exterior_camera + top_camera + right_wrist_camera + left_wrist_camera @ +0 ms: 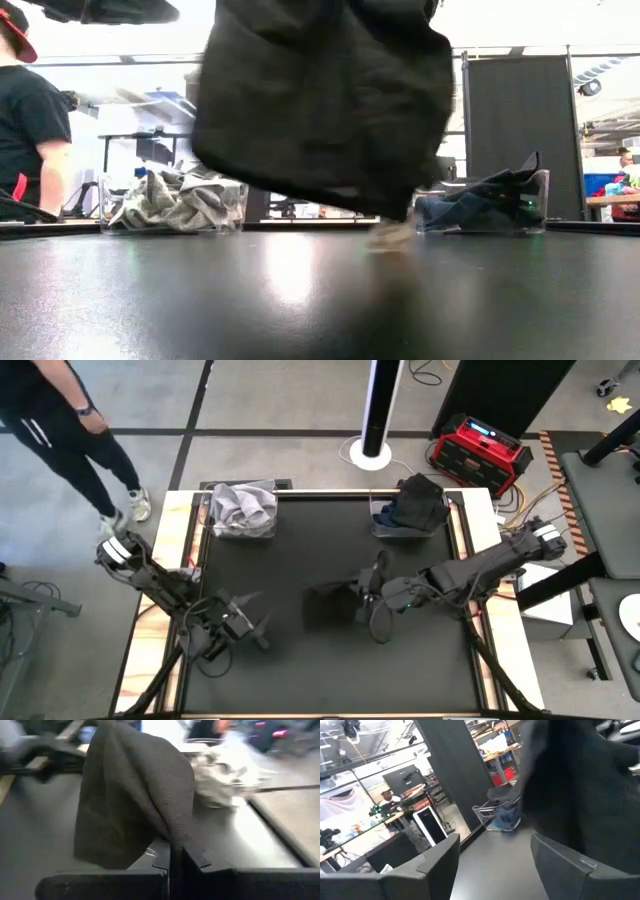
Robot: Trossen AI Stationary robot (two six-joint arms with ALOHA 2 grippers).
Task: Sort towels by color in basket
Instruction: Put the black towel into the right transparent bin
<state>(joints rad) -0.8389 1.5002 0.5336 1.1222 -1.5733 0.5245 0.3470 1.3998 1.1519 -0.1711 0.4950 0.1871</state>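
Observation:
A black towel (325, 606) hangs over the middle of the table, with my right gripper (368, 596) shut on it. In the low view the towel (320, 100) hangs clear of the tabletop. My left gripper (246, 622) stands open near the table's left side, short of the towel, with nothing between its fingers (560, 865). A clear basket (243, 510) at the far left holds light grey and white towels. Another clear basket (412, 508) at the far right holds dark towels. My right gripper pinches a bunched upper edge of the black towel (175, 837) between its two shut fingers. It comes from the table's right side, slanting a little down. The cloth drapes slack to one side of the fingers and hangs lifted clear of the table.
A person (60, 430) stands beyond the table's far left corner. A red box (480, 450) and a white pole base (372, 455) sit on the floor behind the far edge. Bare black tabletop (330, 670) lies toward the near edge.

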